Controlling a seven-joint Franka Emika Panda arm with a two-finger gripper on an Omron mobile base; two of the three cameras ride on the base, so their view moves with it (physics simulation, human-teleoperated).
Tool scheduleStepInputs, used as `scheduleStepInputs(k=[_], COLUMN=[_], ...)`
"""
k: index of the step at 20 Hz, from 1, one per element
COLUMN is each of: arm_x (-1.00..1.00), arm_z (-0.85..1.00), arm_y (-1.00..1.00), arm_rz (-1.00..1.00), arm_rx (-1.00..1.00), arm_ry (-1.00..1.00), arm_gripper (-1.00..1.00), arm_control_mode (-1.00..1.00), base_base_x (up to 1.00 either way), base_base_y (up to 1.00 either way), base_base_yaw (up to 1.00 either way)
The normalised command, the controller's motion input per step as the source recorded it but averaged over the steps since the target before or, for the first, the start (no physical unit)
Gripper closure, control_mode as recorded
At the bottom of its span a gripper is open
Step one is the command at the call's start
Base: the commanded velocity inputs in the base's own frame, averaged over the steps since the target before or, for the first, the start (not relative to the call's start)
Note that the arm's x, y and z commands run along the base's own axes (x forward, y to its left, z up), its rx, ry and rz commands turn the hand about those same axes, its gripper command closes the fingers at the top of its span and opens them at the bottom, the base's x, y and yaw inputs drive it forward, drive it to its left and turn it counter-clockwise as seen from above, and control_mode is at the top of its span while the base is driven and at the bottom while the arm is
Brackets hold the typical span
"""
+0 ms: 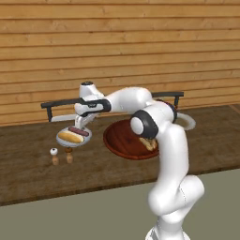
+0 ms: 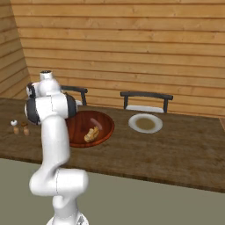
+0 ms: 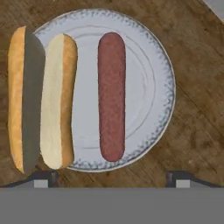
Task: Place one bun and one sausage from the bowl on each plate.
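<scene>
A small grey plate (image 3: pixel 148 52) lies under my hand with a split bun (image 3: pixel 41 96) on its left side and a sausage (image 3: pixel 111 96) beside it, apart from the bun. My gripper (image 3: pixel 113 178) hangs open just above the plate, its fingertips (image 3: pixel 43 177) wide apart with nothing between them. From the left base view the gripper (image 1: pixel 81 123) stands over that plate (image 1: pixel 63 140). The dark reddish wooden bowl (image 1: pixel 117 140) sits to its right with a bun (image 1: pixel 148 143) inside. In the right base view the bowl (image 2: pixel 79 121) holds that bun (image 2: pixel 92 133), and a second plate (image 2: pixel 145 123) lies further right.
Two small shakers (image 1: pixel 55 155) stand on the wooden counter just in front of the filled plate. Two dark chair backs (image 2: pixel 146 96) rise behind the counter against the plank wall. The counter's front edge (image 1: pixel 70 194) runs close to the base.
</scene>
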Motion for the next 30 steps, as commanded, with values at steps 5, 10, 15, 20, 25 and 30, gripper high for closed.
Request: scheduleStepInputs(k=[5,10,15,20,25,30], arm_x=[-0.90,-0.66,-0.54,-0.07,0.04,0.33], arm_z=[0.00,0.00,0.07,0.64,0.34,-0.51], arm_y=[-0.99,-0.93,-0.86,-0.48,-0.04,-0.64], arm_rz=[-0.03,-0.01,-0.02,-0.13,-0.23,-0.10], arm_rx=[0.06,0.07,0.01,-0.27,-0.31,0.07], arm_ry=[-0.04,-0.03,0.00,0.16,0.26,0.17], arm_gripper=[-1.00,-1.00,-1.00,-1.00,-1.00,-1.00], arm_control_mode=[-1.00,-1.00,-1.00,-1.00,-1.00,-1.00], base_base_x=[0.00,0.00,0.00,0.00,0.00,0.00], base_base_y=[0.00,0.00,0.00,0.00,0.00,0.00], base_base_yaw=[0.00,0.00,0.00,0.00,0.00,0.00])
